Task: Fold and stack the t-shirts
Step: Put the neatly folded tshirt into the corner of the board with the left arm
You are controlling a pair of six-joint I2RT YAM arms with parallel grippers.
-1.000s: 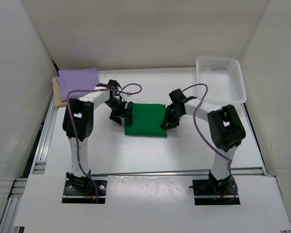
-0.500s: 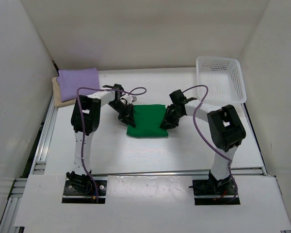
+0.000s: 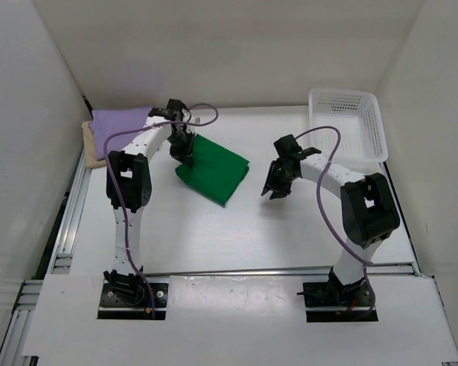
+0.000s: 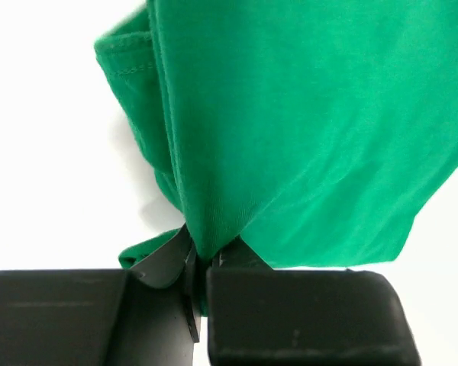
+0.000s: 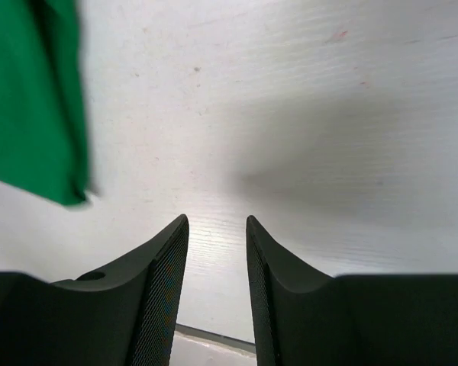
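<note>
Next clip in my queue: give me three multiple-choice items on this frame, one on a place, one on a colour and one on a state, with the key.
1. Where does the white basket stand?
A) far right of the table
B) far left
C) between the arms

2. What colour is the shirt held by the left gripper?
A) purple
B) tan
C) green

3. How is the right gripper?
A) shut on cloth
B) open and empty
C) out of view

Key: 1 A, it sits at the back by the right wall; 2 C, the left wrist view shows the jaws pinching green cloth; 3 B, its jaws stand apart with nothing between them.
</note>
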